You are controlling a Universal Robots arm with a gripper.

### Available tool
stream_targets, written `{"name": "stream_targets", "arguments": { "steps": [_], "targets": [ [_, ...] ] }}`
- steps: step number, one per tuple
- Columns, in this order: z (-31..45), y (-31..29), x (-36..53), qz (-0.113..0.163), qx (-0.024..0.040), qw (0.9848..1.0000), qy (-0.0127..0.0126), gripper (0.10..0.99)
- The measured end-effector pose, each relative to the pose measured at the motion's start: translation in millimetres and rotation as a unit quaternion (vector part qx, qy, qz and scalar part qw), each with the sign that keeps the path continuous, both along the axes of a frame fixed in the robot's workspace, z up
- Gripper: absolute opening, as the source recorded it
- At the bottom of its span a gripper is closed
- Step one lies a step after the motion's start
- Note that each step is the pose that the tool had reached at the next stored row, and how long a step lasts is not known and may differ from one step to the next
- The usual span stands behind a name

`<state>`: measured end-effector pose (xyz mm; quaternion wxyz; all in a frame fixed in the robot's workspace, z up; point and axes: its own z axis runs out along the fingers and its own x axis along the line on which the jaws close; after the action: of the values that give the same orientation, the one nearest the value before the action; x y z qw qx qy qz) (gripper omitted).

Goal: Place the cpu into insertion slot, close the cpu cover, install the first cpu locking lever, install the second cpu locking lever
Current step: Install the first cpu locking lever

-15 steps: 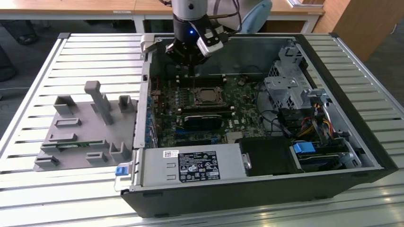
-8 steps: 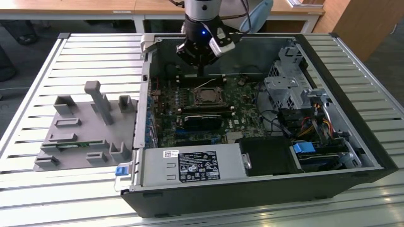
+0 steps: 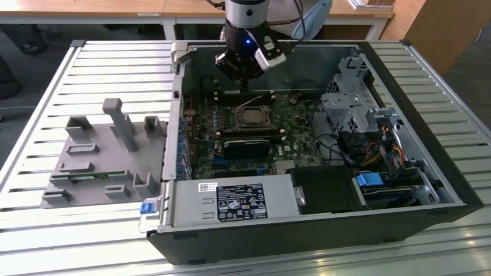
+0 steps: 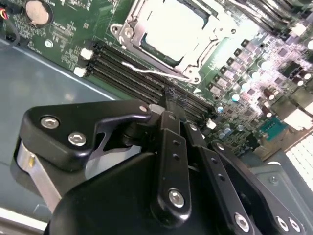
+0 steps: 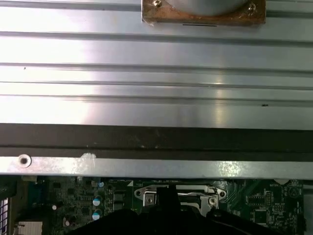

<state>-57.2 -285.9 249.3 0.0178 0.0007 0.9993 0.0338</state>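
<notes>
Black and jointed, the hand has its fingers pressed together at the tip, with nothing between them that we can see. It hangs low inside the open computer case, just above the green motherboard. In the exterior view the cpu lies near the hand at six o'clock, apart from it.

In the second wrist view we see the cpu as a pale, dull silver square seated in the insertion slot. The silver cpu cover frames it, and a thin wire lever runs between socket and fingertip. The first wrist view adds the case's dark wall and the slatted metal table beyond. The exterior view gives us a grey plastic fixture on the table, at nine o'clock of the case.
</notes>
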Motion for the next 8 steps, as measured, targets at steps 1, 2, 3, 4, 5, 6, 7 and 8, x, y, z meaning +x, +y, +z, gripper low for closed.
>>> {"name": "stream_targets", "arguments": {
  "steps": [1, 2, 3, 4, 5, 6, 7, 8],
  "targets": [
    [-0.7, -0.1, 0.4, 0.000, -0.0001, 1.0000, 0.0001, 0.106],
    [-1.6, -0.1, 0.7, 0.000, -0.0001, 1.0000, 0.0001, 0.106],
    [-2.4, -0.1, 1.1, 0.000, -0.0001, 1.0000, 0.0001, 0.106],
    [-3.1, -0.1, 1.2, 0.000, -0.0001, 1.0000, 0.0001, 0.106],
    [-3.9, -0.1, 1.2, 0.000, -0.0001, 1.0000, 0.0001, 0.106],
    [-4.9, -0.1, 1.3, 0.000, -0.0001, 1.0000, 0.0001, 0.106],
    [-6.1, -0.1, 1.7, 0.000, -0.0001, 1.0000, 0.0001, 0.106],
    [-7.4, -0.1, 2.2, 0.000, -0.0001, 1.0000, 0.0001, 0.106]
  ]
}}
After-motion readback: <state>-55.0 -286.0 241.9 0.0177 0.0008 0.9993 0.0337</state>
